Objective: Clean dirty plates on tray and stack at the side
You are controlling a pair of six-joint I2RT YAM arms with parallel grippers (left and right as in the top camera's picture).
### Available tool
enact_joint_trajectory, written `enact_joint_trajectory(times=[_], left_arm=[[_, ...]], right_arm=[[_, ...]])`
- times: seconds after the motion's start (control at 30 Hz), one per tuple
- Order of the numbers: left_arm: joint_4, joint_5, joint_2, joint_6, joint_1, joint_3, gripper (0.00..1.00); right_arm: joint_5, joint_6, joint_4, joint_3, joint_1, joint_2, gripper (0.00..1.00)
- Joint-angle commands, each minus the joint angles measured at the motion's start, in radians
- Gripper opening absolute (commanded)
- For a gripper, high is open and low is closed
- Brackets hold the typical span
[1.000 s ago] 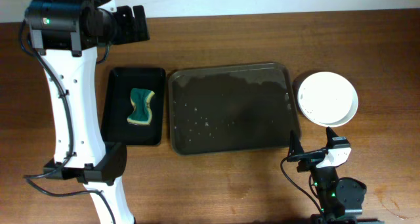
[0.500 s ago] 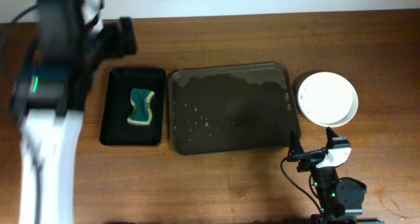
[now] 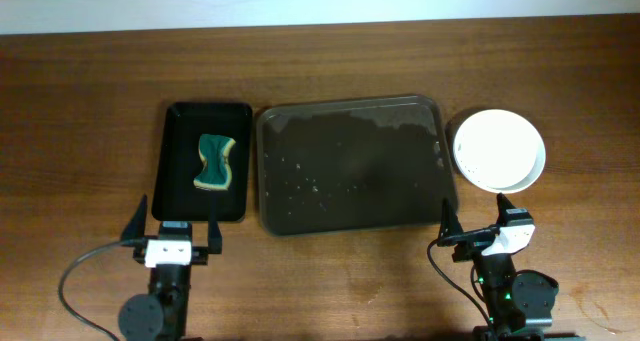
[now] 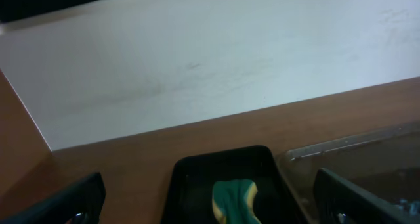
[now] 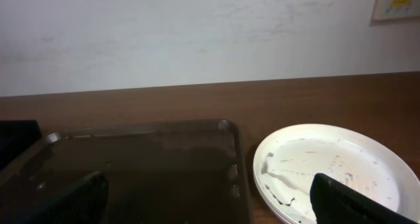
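A white plate sits on the table right of the dark wet tray; no plate is on the tray. It also shows in the right wrist view, streaked, beside the tray. A green and yellow sponge lies in a small black tray, also in the left wrist view. My left gripper is open and empty near the table's front edge, below the black tray. My right gripper is open and empty, in front of the plate.
A white wall runs behind the table's far edge in both wrist views. Cables loop from both arm bases at the front edge. Water drops dot the tray's surface.
My left arm has swung from high over the back left of the table down to the front edge, folded at its base. The right arm, plate and sponge have not moved.
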Motion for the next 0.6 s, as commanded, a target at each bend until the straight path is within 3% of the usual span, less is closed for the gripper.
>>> enact_joint_trajectory(times=[0.0, 0.07, 0.57], left_arm=[[-0.024, -0.015, -0.084, 0.04, -0.002, -0.085, 0.99], [-0.124, -0.04, -0.084, 0.027, -0.004, -0.084, 0.99], [-0.123, -0.041, -0.081, 0.023, -0.004, -0.084, 0.99]], right_arm=[[0.006, 0.003, -0.006, -0.005, 0.008, -0.005, 0.98], [0.006, 0.003, -0.006, -0.005, 0.008, -0.005, 0.99], [0.006, 0.003, -0.006, -0.005, 0.008, -0.005, 0.99]])
